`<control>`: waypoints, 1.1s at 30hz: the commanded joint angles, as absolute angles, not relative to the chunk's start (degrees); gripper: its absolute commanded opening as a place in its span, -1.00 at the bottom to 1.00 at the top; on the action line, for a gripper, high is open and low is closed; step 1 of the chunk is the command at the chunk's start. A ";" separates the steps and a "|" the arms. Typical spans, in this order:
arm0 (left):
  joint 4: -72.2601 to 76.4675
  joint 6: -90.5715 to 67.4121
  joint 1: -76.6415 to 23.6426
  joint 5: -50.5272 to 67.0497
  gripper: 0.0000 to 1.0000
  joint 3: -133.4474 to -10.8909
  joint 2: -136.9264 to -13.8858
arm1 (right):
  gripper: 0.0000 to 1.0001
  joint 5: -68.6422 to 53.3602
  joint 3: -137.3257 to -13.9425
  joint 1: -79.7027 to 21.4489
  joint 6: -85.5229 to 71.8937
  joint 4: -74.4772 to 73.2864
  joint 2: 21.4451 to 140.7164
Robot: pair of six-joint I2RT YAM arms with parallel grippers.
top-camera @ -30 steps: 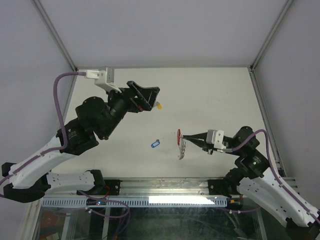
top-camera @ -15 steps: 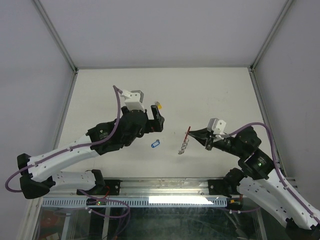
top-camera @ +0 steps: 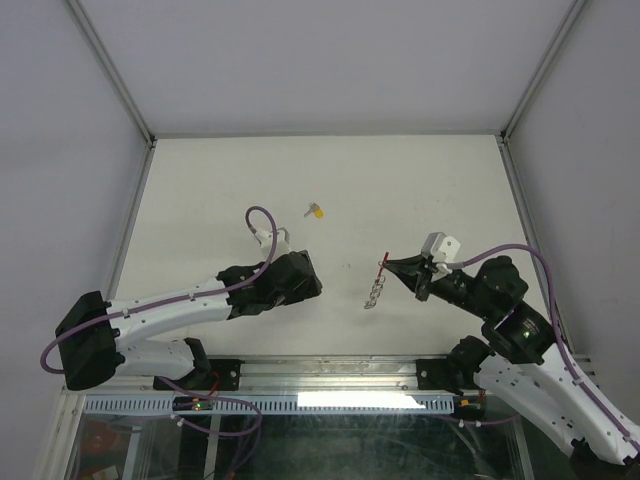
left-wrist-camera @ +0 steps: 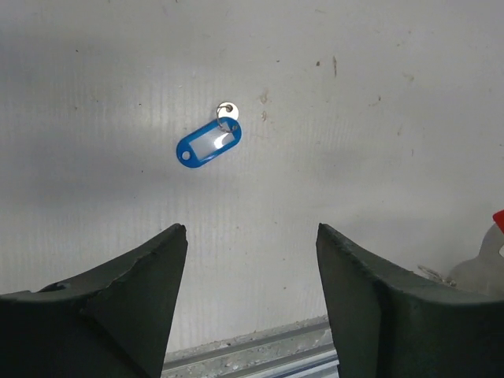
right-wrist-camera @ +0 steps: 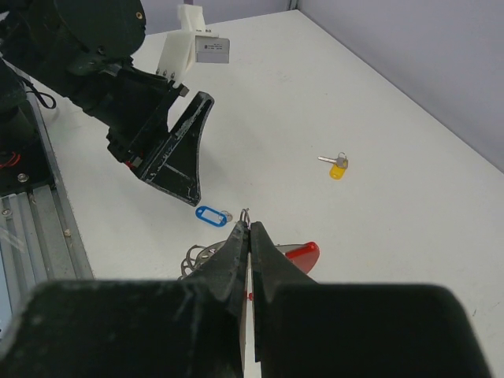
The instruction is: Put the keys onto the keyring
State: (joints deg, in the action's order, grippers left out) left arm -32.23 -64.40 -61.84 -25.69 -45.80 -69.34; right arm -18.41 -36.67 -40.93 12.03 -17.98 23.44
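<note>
1. Left jaws: spread, empty, poised above the blue key (left-wrist-camera: 206, 146) lying on the table (left-wrist-camera: 378, 94).
2. Right jaws: clenched on the keyring (top-camera: 377, 283), chain dangling.
3. Yellow key (top-camera: 316, 211): on the table, well apart from both arms.

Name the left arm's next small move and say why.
Probably lower the left gripper and ease it forward until its open jaws straddle the blue key. That key lies flat on the table, just ahead of the gripper and untouched, while the right gripper is already shut on the keyring.
</note>
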 commanded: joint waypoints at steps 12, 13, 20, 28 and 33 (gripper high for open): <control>-13.21 -63.84 -52.06 -13.60 -0.28 -40.97 -75.73 | -1.00 -18.39 -37.88 -41.22 10.20 -14.56 24.37; -12.86 -63.75 -51.69 -13.17 -0.29 -40.94 -76.27 | -1.00 -18.48 -37.84 -41.22 10.15 -14.50 24.49; -12.13 -61.70 -49.67 -12.02 -0.30 -41.21 -79.01 | -1.00 -18.76 -37.84 -41.22 10.12 -14.33 24.72; -12.14 -59.57 -48.79 -11.47 -0.25 -42.05 -81.21 | -1.00 -19.18 -37.40 -41.22 9.76 -14.15 24.62; -12.04 -58.25 -48.52 -11.04 -0.25 -43.33 -84.53 | -1.00 -19.30 -37.18 -41.22 9.54 -14.15 24.43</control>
State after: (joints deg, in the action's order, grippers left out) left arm -14.68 -60.34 -49.39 -11.99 -40.84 -83.15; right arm -18.52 -36.67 -40.93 10.50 -18.02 24.69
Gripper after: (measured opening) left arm 0.376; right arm 0.008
